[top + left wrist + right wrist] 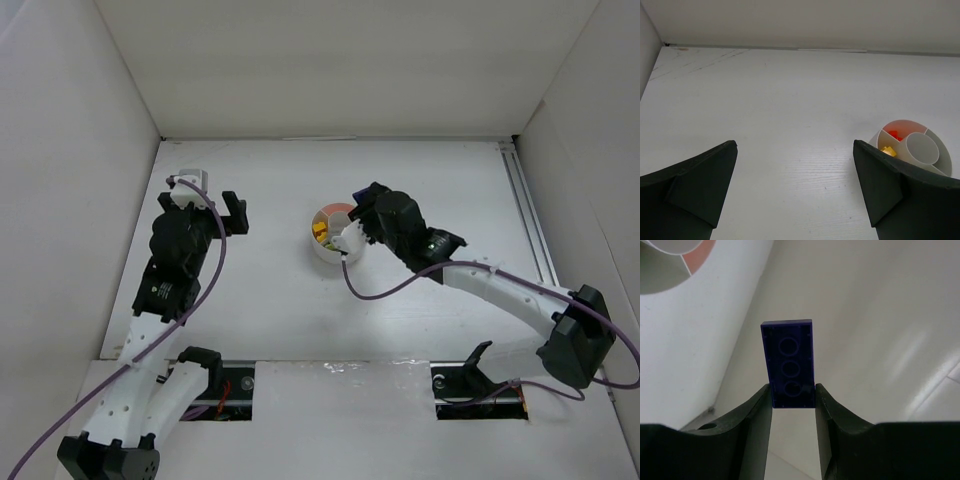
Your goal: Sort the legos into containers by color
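Observation:
The round white dish [322, 254] stands mid-table, with yellow legos [320, 233] in one wedge and an orange-tinted wedge [336, 211] behind. My right gripper [359, 207] hovers over the dish's right side, shut on a dark blue-purple lego plate [788, 362] held upright by its lower end between the fingers, underside toward the camera; the right wrist view shows the dish edge [670, 246] at top left. My left gripper [203, 206] is open and empty, left of the dish. In the left wrist view the dish [946, 159] holds a red lego [895, 135] and a yellow lego [888, 150].
White walls enclose the table on the left, back and right. A metal rail [530, 220] runs along the right edge. Purple cables [385, 290] trail from both arms over the table.

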Robot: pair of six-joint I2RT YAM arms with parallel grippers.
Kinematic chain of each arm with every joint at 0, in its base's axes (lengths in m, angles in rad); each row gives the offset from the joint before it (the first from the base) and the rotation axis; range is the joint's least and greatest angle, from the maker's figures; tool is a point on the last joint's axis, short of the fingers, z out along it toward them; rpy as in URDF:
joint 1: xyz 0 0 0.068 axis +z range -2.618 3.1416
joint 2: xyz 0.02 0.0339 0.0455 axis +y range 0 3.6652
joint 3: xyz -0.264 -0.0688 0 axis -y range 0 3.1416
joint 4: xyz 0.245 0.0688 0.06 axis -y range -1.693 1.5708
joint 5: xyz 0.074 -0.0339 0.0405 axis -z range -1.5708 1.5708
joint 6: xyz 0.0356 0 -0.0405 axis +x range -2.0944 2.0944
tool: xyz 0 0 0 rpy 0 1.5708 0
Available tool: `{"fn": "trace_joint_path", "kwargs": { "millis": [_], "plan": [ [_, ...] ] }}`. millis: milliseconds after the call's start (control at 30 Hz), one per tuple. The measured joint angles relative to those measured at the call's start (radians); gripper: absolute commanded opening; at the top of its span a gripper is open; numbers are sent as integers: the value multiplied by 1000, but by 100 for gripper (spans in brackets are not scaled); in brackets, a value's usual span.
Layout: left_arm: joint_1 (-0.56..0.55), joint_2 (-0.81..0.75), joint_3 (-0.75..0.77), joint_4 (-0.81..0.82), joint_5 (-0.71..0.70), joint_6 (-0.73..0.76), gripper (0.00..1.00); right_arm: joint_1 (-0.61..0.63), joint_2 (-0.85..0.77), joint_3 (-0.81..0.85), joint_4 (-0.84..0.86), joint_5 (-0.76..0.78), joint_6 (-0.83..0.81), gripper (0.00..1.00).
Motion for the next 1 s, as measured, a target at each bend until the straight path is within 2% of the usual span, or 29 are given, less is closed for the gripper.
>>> {"fn": "trace_joint_path", "kwargs": {
  "millis": [333, 633, 1000],
  "plan": [
    [31, -2, -38, 29, 16, -22, 100, -7, 12, -40, 90, -40, -230, 2],
    [82, -12, -45, 53, 47, -40, 100, 100, 171, -40, 118, 125, -265, 1],
    [137, -143, -109, 84, 89, -59, 100, 154, 185, -16, 74, 230, -266, 1]
  ]
}}
